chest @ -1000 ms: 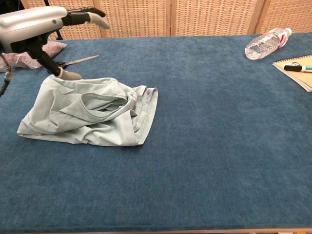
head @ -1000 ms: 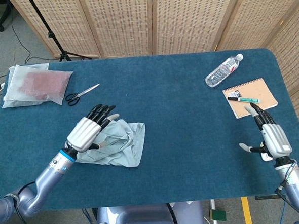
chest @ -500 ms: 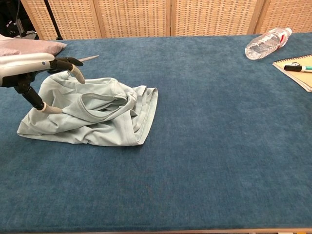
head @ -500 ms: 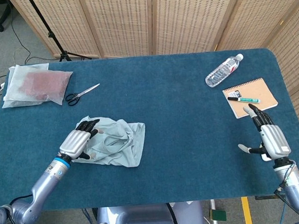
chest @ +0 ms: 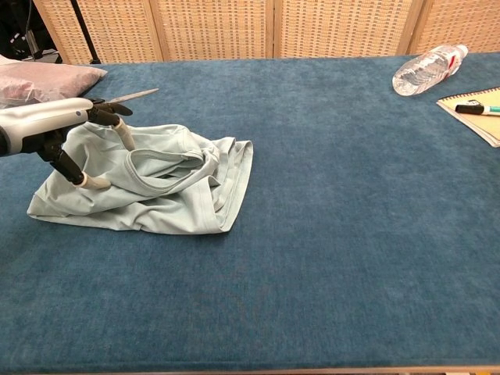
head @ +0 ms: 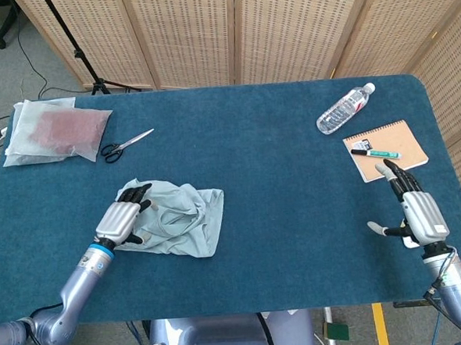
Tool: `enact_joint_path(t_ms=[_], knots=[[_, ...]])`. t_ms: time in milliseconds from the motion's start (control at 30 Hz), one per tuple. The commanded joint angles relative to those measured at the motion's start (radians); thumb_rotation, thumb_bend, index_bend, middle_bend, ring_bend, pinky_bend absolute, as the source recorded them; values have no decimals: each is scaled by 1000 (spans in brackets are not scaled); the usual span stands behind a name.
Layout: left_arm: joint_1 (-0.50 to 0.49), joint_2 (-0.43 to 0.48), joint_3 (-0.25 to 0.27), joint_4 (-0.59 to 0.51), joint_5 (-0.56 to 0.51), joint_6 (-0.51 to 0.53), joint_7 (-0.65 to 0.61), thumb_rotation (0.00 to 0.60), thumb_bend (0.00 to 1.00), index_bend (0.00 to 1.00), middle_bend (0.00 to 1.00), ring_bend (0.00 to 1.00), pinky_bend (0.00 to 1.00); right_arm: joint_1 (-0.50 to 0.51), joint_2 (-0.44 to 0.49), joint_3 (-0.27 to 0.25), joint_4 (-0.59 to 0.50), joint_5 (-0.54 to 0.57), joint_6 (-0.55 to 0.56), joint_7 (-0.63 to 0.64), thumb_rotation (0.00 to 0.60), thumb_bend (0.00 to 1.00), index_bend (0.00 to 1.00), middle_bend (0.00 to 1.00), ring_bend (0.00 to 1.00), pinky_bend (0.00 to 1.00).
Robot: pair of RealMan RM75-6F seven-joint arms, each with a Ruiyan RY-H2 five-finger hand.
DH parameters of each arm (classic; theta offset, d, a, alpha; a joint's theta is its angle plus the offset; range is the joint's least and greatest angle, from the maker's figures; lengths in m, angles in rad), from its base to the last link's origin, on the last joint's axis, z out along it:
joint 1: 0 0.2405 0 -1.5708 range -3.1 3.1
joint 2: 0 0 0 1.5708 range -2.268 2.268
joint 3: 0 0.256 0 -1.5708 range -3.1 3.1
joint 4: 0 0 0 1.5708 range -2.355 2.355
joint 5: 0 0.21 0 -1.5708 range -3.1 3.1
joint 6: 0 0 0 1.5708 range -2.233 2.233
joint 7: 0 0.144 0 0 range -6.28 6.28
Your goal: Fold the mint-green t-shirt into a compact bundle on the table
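The mint-green t-shirt [head: 185, 219] [chest: 173, 194] lies crumpled in a loose heap on the left half of the blue table [head: 278, 177], collar facing up. My left hand [head: 124, 217] [chest: 56, 130] rests on the shirt's left part, with fingertips [chest: 125, 139] and thumb touching the cloth and spread apart; no fold is visibly pinched. My right hand [head: 418, 212] hovers near the table's front right edge, fingers extended, holding nothing. The chest view does not show it.
Scissors [head: 127, 144] [chest: 130, 96] and a plastic bag of red cloth [head: 54, 130] [chest: 43, 78] lie at the back left. A water bottle [head: 344, 108] [chest: 426, 69] and a notebook [head: 387, 143] [chest: 478, 111] with a pen [head: 376, 154] sit at the back right.
My left hand pulled back from over the shirt's middle to its left part and lowered onto the cloth, fingers curling down. The right hand barely moved.
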Motion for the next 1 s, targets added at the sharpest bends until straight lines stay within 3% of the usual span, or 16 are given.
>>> enact_joint_path(t_ms=[33,667,1000], knots=[[0,-5,-3,-3,-4,-4,11,600,258,381,0,0,0,0,1,1,-1,0,1,1,600,0,0,0,0,70],[9,-66,-25,11,-31,28,79,600,362,553,0,0,0,0,4,0,-2,-2,2,8,600,0,0,0,0,70],[41,-66,-8,-17,93,79,22,600,372,595,0,0,0,-1,5,0,-4,-1,3,9,600,0,0,0,0,70]])
